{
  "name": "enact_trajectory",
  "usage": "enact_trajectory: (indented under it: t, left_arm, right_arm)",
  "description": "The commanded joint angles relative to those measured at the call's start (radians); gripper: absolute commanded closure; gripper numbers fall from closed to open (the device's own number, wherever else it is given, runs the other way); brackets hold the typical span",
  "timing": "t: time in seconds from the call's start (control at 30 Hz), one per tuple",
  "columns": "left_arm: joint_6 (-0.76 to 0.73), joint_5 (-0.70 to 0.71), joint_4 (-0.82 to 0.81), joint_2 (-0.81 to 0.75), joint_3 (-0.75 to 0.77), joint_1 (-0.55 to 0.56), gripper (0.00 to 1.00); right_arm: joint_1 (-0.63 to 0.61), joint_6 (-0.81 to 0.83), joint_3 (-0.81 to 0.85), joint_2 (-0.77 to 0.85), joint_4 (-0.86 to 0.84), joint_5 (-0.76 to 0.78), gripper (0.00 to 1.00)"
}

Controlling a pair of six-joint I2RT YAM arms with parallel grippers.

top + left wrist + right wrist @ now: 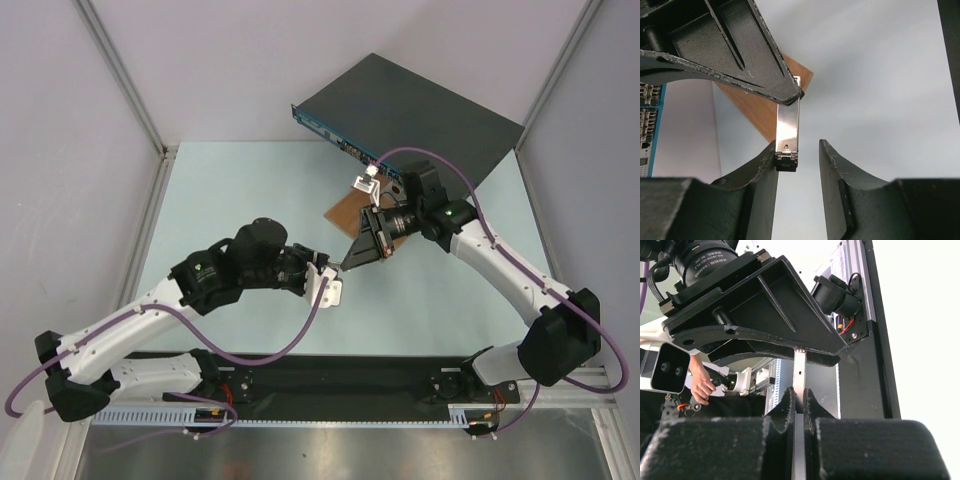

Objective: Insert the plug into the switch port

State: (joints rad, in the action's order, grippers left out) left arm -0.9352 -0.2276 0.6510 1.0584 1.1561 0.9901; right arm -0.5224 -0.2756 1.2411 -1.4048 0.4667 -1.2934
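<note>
1. The switch (420, 105) is a big flat dark grey box at the far right of the pale table (230, 190).
2. Its thin blue face (322, 124), with rows of little ports, looks toward the near left.
3. A brown wooden board (348, 210) lies flat on the table, just on the near side of that blue face.
4. The plug (788, 120) is a thin shiny silver bar with a black end.
5. The plug is up in the air between the two grippers, close to the near edge of the board. It is on the near side of the switch and is not in any port yet.
6. The right gripper (798, 392) reaches in from the right. Its jaws are squeezed tight on one end of the plug, so the silver bar is pinched between its two black fingers.
7. The left gripper (797, 146) reaches in from the left and meets the black end of the plug. Its jaws are about a third open around that end.
8. One finger (765, 167) of the left gripper touches the side of the plug. The other finger (837, 167) is apart from it, with a gap in between, so the left gripper does not grip the plug.
</note>
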Motion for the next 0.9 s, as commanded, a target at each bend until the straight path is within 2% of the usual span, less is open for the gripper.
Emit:
enact_trajectory:
  t: [0.0, 0.13, 0.17, 0.23, 0.37, 0.43, 0.47, 0.57, 0.63, 0.67, 0.73, 0.77, 0.83, 0.87]
  left_arm:
    - [-0.01, -0.001, -0.034, -0.005, 0.039, 0.019, 0.59]
    - [-0.01, 0.005, -0.05, 0.005, 0.039, 0.021, 0.59]
    - [-0.011, 0.005, -0.051, 0.006, 0.04, 0.021, 0.62]
    - [-0.01, 0.001, -0.054, 0.009, 0.042, 0.022, 0.69]
    - [-0.008, -0.001, -0.054, 0.017, 0.04, 0.024, 0.91]
    - [-0.005, 0.005, -0.048, 0.017, 0.04, 0.024, 0.99]
    - [0.004, 0.007, -0.047, 0.02, 0.039, 0.022, 1.0]
    - [0.067, 0.014, -0.042, 0.025, 0.042, 0.024, 1.0]
    - [0.145, 0.046, -0.053, 0.032, 0.048, 0.024, 1.0]
    - [0.264, 0.059, -0.057, 0.043, 0.059, 0.022, 1.0]
    - [0.372, 0.068, -0.019, 0.107, 0.132, 0.024, 1.0]
    - [0.495, 0.083, 0.007, 0.132, 0.158, 0.024, 1.0]
    - [0.617, 0.117, 0.035, 0.213, 0.247, 0.024, 0.99]
    - [0.727, 0.147, 0.045, 0.239, 0.276, 0.024, 1.0]
  right_arm:
    - [-0.002, 0.009, 0.02, -0.011, -0.011, -0.009, 1.0]
    - [-0.005, 0.021, 0.034, -0.019, 0.003, -0.006, 1.0]
    - [-0.005, 0.024, 0.035, -0.02, 0.006, -0.006, 1.0]
    - [-0.005, 0.03, 0.041, -0.022, 0.015, -0.004, 1.0]
    - [-0.004, 0.036, 0.047, -0.026, 0.021, -0.004, 1.0]
    - [-0.002, 0.038, 0.052, -0.025, 0.023, -0.001, 1.0]
    - [0.002, 0.039, 0.063, -0.026, 0.023, 0.006, 1.0]
    - [0.039, 0.076, 0.128, -0.031, 0.055, 0.069, 0.72]
    - [0.08, 0.104, 0.178, -0.037, 0.069, 0.118, 0.64]
    - [0.1, 0.107, 0.239, -0.046, 0.069, 0.173, 0.59]
    - [0.168, 0.093, 0.297, -0.049, 0.049, 0.21, 0.51]
    - [0.191, 0.079, 0.355, -0.048, 0.035, 0.239, 0.45]
    - [0.249, 0.028, 0.391, -0.036, -0.013, 0.265, 0.39]
    - [0.269, 0.009, 0.399, -0.025, -0.035, 0.294, 0.36]
